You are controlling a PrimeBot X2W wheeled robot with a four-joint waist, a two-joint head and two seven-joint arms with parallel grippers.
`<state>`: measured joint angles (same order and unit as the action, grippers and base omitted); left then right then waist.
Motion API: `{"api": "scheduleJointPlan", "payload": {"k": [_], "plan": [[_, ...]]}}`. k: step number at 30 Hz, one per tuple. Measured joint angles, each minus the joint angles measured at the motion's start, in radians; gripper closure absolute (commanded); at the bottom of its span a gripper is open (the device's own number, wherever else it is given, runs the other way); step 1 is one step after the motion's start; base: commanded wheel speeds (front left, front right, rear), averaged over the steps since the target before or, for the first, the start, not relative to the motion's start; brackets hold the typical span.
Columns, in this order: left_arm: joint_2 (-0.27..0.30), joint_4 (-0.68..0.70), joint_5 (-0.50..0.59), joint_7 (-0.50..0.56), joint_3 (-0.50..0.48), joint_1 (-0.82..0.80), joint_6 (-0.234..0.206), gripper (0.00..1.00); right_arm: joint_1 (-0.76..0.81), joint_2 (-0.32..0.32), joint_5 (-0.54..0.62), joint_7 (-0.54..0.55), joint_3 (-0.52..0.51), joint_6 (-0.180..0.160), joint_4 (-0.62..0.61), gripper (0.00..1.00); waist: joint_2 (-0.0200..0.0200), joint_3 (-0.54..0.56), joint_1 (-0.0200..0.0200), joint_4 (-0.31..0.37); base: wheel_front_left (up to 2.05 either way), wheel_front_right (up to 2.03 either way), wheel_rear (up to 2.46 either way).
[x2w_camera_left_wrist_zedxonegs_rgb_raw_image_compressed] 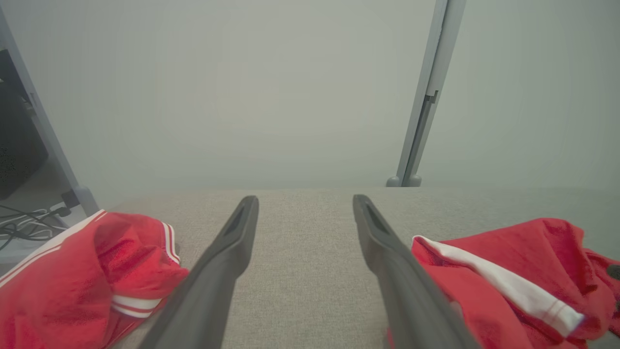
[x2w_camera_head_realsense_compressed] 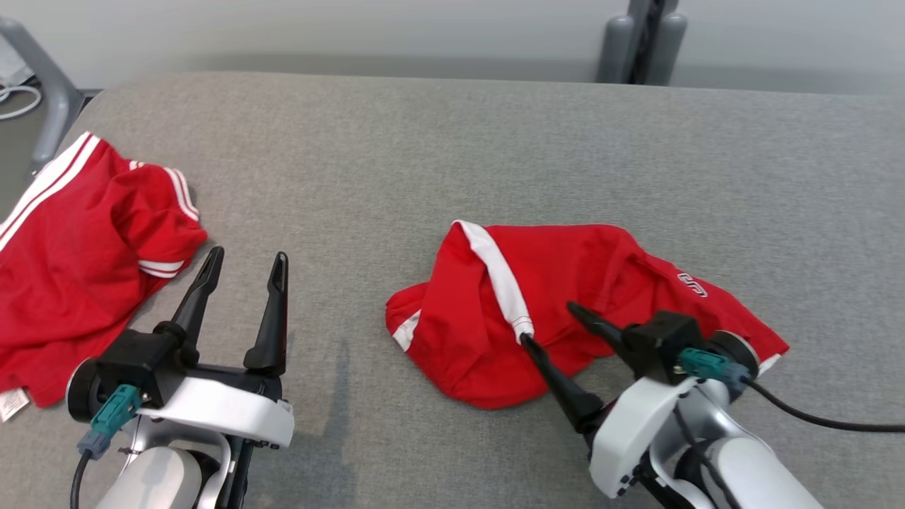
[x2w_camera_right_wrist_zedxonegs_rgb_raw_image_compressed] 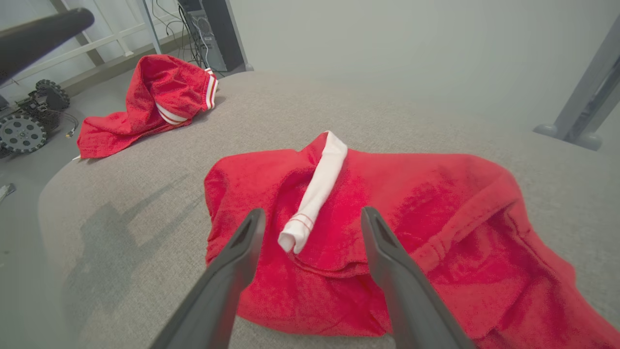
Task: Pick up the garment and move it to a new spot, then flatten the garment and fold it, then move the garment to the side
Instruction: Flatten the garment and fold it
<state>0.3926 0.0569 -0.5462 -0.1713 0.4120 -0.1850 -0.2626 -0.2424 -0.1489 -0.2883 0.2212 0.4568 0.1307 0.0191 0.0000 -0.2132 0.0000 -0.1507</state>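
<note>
Pointing at crumpled garment (x2w_camera_head_realsense_compressed: 601, 276) on table (x2w_camera_head_realsense_compressed: 452, 155): right hand (x2w_camera_head_realsense_compressed: 548, 322), spread.

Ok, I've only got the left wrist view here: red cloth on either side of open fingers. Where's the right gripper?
Observer: The right gripper is over the crumpled red garment in the middle of the table, with its fingers on either side of the white stripe.
Operator: Gripping anything?
Observer: No. In the right wrist view its jaws stand open, with nothing pinched between them.
Operator: Any marking on that garment?
Observer: Yes, white lettering near its right end.
</note>
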Motion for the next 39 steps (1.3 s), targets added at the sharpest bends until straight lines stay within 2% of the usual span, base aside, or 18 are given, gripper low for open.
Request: {"api": "scheduleJointPlan", "payload": {"k": [4, 12, 13, 14, 15, 21, 29, 32, 35, 39], "plan": [[-0.013, -0.020, -0.002, -0.009, 0.010, -0.015, 0.015, 0.00, -0.052, -0.008, -0.024, -0.003, 0.063, 0.000, 0.084, 0.00, 0.0000, -0.019, 0.0000, -0.031, 0.00, 0.00, 0.00], [-0.032, -0.051, -0.008, -0.024, 0.026, -0.030, 0.026, 0.00, -0.132, -0.002, -0.032, -0.044, 0.085, 0.000, 0.236, 0.00, 0.0000, -0.048, -0.0001, -0.055, 0.00, 0.00, 0.00], [-0.034, -0.055, -0.009, -0.024, 0.027, -0.031, 0.028, 0.00, -0.143, 0.001, -0.040, -0.052, 0.087, 0.000, 0.256, 0.29, 0.0000, -0.052, 0.0000, -0.055, 0.00, 0.00, 0.00], [-0.036, -0.058, -0.009, -0.024, 0.028, -0.033, 0.029, 0.00, -0.152, 0.003, -0.040, -0.060, 0.086, 0.000, 0.272, 0.74, 0.0000, -0.056, 0.0000, -0.054, 0.00, 0.00, 0.00], [-0.038, -0.061, -0.009, -0.026, 0.030, -0.036, 0.030, 0.00, -0.161, 0.004, -0.038, -0.073, 0.081, 0.000, 0.286, 1.00, 0.0000, -0.059, -0.0001, -0.053, 0.00, 0.00, 0.00], [-0.042, -0.077, -0.009, -0.036, 0.030, -0.055, 0.035, 0.00, -0.187, -0.021, -0.035, -0.150, 0.047, 0.000, 0.261, 1.00, 0.0000, -0.074, 0.0000, -0.028, 0.00, 0.00, 0.00], [-0.032, -0.085, -0.010, -0.041, 0.023, -0.065, 0.036, 0.00, -0.189, -0.165, 0.043, -0.176, -0.103, 0.000, 0.002, 1.00, 0.0000, -0.075, 0.0000, 0.038, 0.00, 0.00, 0.00], [-0.029, -0.082, -0.010, -0.040, 0.024, -0.066, 0.035, 0.00, -0.173, -0.194, 0.053, -0.164, -0.162, 0.000, -0.084, 1.00, 0.0000, -0.075, 0.0000, 0.061, 0.00, 0.00, 0.00], [-0.026, -0.078, -0.010, -0.040, 0.023, -0.068, 0.035, 0.00, -0.117, -0.205, 0.059, -0.133, -0.232, 0.000, -0.135, 1.00, 0.0000, -0.079, -0.0001, 0.078, 0.00, 0.00, 0.00], [-0.027, -0.076, -0.010, -0.037, 0.028, -0.071, 0.034, 0.00, -0.017, -0.196, 0.052, -0.106, -0.307, 0.000, -0.132, 1.00, 0.0000, -0.091, 0.0000, 0.089, 0.00, 0.00, 0.00]]}}
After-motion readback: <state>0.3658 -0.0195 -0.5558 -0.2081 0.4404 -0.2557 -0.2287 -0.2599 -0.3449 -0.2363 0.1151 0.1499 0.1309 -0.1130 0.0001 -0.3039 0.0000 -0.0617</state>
